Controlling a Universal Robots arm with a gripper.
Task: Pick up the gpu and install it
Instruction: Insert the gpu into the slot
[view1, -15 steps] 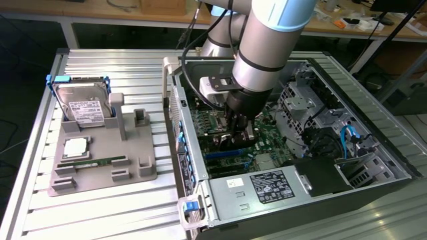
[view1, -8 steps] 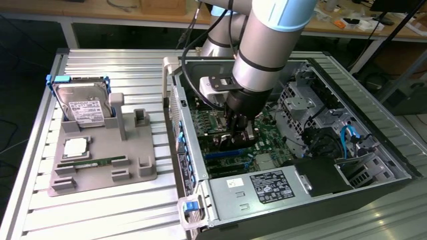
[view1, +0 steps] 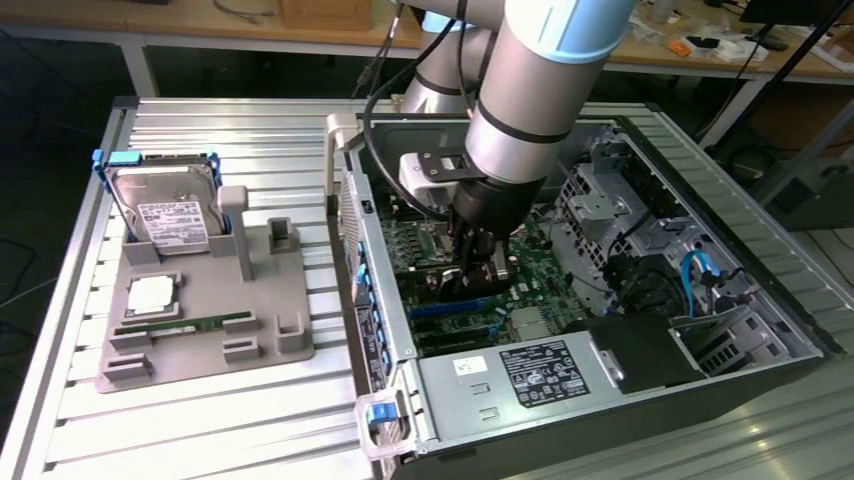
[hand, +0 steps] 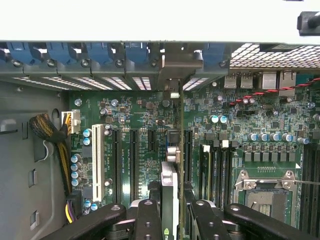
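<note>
Gripper (hand: 173, 207) clenched on the gpu (hand: 170, 185), one black finger (hand: 147, 220) against each face, arm lowered into the open computer case (view1: 727, 215). Green motherboard (hand: 125, 107) lies below. The card is held on edge above the black expansion slots (hand: 134, 160): a thin board, green edge, pale cover, small green logo, silver bracket (hand: 172, 152) toward the case's slot wall; whether it is seated cannot be told
</note>
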